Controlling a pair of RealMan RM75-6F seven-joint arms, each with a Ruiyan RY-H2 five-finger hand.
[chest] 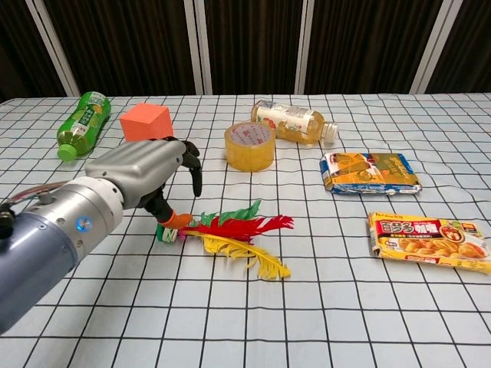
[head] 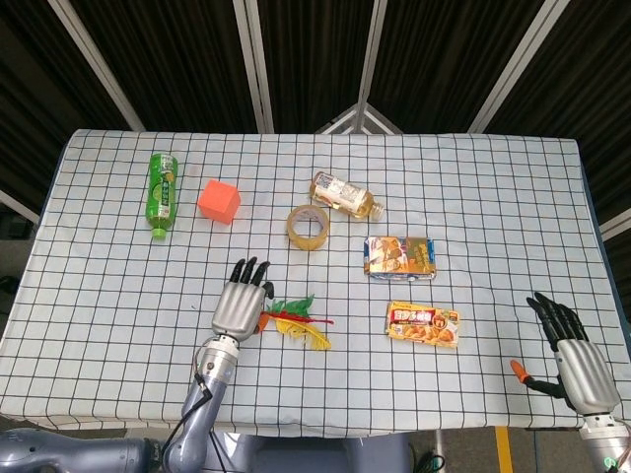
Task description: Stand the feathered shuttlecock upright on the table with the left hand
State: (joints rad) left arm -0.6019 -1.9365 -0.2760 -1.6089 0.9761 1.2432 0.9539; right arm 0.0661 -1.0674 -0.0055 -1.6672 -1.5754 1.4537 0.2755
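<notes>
Chest view: left hand (chest: pixel 149 172) lowered above lying shuttlecock (chest: pixel 226 234), lower centre; grasping and standing upright remaining.
</notes>
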